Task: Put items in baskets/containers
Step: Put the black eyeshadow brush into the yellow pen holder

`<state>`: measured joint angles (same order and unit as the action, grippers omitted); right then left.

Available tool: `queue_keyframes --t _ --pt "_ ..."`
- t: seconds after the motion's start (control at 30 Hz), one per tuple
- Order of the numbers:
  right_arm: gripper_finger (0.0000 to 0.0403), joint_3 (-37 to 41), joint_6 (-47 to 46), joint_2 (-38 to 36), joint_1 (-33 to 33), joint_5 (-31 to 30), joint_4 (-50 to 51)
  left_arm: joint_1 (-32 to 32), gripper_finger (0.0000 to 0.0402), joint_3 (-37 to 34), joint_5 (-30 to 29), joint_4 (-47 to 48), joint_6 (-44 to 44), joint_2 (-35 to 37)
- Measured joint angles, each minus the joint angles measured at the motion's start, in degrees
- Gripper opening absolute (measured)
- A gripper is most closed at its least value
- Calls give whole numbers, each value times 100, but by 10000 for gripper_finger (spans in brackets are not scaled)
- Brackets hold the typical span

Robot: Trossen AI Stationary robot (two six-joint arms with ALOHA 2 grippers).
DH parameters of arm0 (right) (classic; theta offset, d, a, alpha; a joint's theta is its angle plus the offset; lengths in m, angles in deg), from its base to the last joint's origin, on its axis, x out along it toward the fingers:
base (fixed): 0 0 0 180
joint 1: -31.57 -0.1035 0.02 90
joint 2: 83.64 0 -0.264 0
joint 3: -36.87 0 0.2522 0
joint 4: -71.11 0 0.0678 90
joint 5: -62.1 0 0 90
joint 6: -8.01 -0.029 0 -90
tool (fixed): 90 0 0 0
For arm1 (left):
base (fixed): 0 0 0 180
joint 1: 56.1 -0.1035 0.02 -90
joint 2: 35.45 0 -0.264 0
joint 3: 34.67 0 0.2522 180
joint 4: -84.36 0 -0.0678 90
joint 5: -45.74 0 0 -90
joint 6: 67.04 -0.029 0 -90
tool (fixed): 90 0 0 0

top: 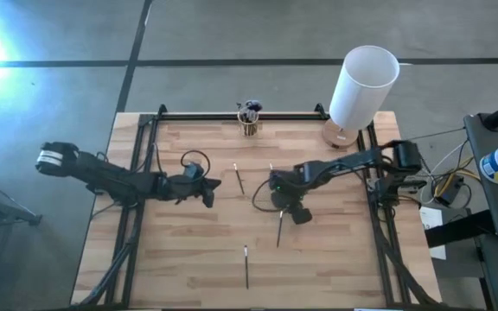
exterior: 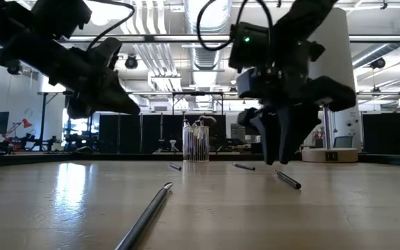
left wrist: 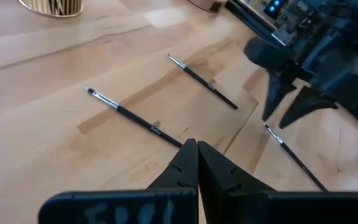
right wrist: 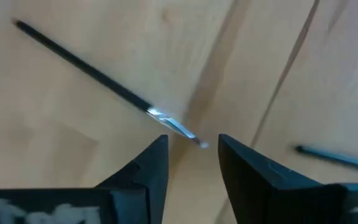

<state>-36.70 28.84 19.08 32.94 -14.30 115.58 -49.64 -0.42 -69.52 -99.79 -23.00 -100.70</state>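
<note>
The right gripper (top: pixel 289 212) hangs low over the middle of the desk (top: pixel 188 276), its jaws parted and pointing down, with nothing between them. In the right wrist view the two fingers (right wrist: pixel 145 168) straddle the tip end of a thin dark brush (right wrist: pixel 98 81) lying flat on the wood; the tip sits just in front of the gap, and the fingers do not touch it. From above, that brush (top: pixel 279 231) runs from under the gripper toward the near edge.

The left gripper (top: pixel 212 192) hovers above the desk left of centre, jaws clenched together and empty, as the left wrist view shows with both fingers (left wrist: pixel 188 163) pressed shut.

Three more brushes lie loose on the desk. One (top: pixel 240 179) lies between the two grippers, slightly toward the far edge. Another (top: pixel 246 265) lies well apart from the rest, near the near edge at its middle. A third (left wrist: pixel 202 81) shows in the left wrist view, just beside the right gripper on its far side.

The small glass cup (top: pixel 250 126) stands upright at the middle of the far edge, with several dark brushes (top: pixel 250 111) standing in it. A tall white cylinder (top: pixel 363 85) on a wooden base stands at the far right corner
</note>
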Motion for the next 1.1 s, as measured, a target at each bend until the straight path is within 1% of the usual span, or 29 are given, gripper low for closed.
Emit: queue_keyframes --t 0.1,0.2,0.33,0.5,0.63,0.77,0.83,0.9,0.93,1.03,1.1 --pt "137 -306 411 288 2 -58 260 0 0 0 74 28 -29 0" --pt "126 -512 691 508 0 -56 376 -2 0 0 84 56 -35 -2" --pt "100 -669 952 673 2 -66 562 -2 0 1 247 72 -35 -2" --pt "64 -639 1127 643 4 -76 597 -2 0 2 530 104 -24 -7" --pt "49 -653 882 588 4 -136 648 -2 0 3 627 129 41 -7" --pt "57 -770 740 444 1 -161 728 -2 0 2 632 145 72 -7" --pt "67 -857 334 402 2 -161 773 -2 0 4 632 192 114 -7" --pt "80 -939 -503 402 2 -161 897 -2 0 3 634 200 210 -7" --pt "86 -979 -1005 400 2 -159 959 -2 0 2 634 209 253 -7" --pt "103 -1060 -2977 385 2 -159 1009 -2 0 4 634 229 285 -7" --pt "112 -1054 -4075 388 -47 -161 1068 -2 0 2 634 240 286 -7"
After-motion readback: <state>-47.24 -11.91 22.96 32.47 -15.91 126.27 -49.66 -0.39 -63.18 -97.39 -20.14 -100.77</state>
